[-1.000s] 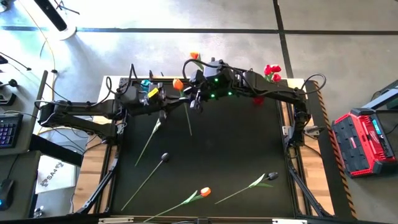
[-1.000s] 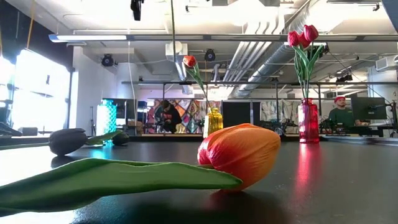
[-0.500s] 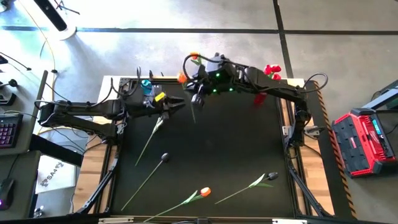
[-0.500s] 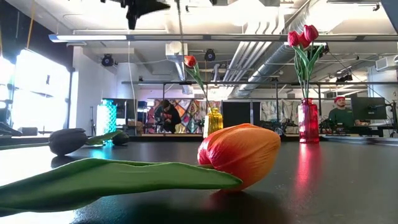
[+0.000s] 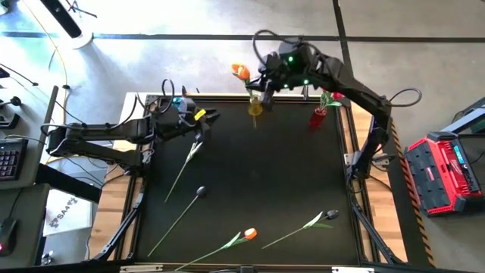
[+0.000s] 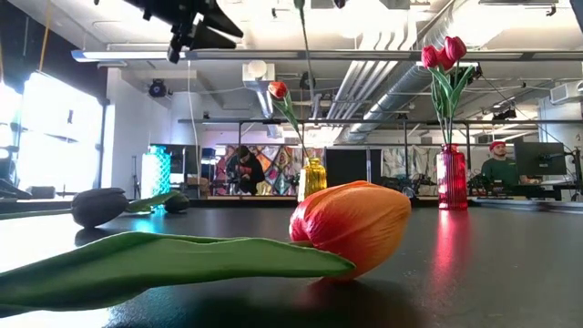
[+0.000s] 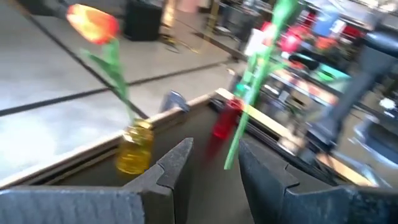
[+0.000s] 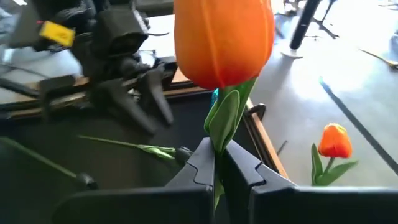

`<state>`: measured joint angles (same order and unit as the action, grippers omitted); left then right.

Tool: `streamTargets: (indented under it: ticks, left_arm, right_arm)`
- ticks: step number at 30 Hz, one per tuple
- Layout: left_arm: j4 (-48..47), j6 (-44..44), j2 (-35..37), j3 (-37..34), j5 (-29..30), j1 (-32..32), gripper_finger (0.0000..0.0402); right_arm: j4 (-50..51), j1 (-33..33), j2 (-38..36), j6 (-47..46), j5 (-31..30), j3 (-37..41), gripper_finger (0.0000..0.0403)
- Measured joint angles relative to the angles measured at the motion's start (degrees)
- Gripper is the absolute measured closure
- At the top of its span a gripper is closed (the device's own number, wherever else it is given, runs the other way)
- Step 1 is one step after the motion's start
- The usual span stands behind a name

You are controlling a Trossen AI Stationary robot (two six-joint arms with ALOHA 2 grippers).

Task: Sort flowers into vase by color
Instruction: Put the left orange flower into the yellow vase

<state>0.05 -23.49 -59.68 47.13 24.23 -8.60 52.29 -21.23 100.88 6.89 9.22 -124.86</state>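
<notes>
Right end effector pinches orange tulip; stem's end hidden.

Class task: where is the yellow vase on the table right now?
In the high view the yellow vase stands at the table's far edge, left of the red vase, directly below the right gripper.

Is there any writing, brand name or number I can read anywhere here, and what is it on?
None can be read.
White sheet left of the table: dark print, too small.
Yellow tag on the left arm: no legible text.
Red case on the right: no legible text.
</notes>
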Motion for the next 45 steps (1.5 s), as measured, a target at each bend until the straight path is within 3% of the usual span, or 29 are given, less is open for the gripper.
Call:
streamTargets:
  ticks: [6,10,23,31,45]
  left_arm:
    - [1.12,-0.22,0.0,0.0,4.6,-0.46,0.0287]
    - [1.09,-0.48,0.0,0.0,6.03,-0.44,0.0287]
    - [1.07,-4.69,-3.89,-0.07,2.85,-0.24,0.0287]
    - [0.46,-11.06,-8.8,-0.07,-1.73,-0.24,0.0287]
    - [-15.94,-20.95,-8.93,-0.07,-2.89,0.2,0.0287]
  right_arm:
    - [-0.09,-6.19,0.0,5.21,14.93,0.0,0.0402]
    - [-0.94,-9.5,-0.19,5.9,19.87,0.0,0.0402]
    - [-0.83,-17.19,-1.96,9.76,19.75,0.15,0.0403]
    - [-5.08,-22.22,-1.88,11.45,19.46,5.41,0.0403]
    - [-14.32,-26.04,-4.62,8.32,23.08,18.59,0.0403]
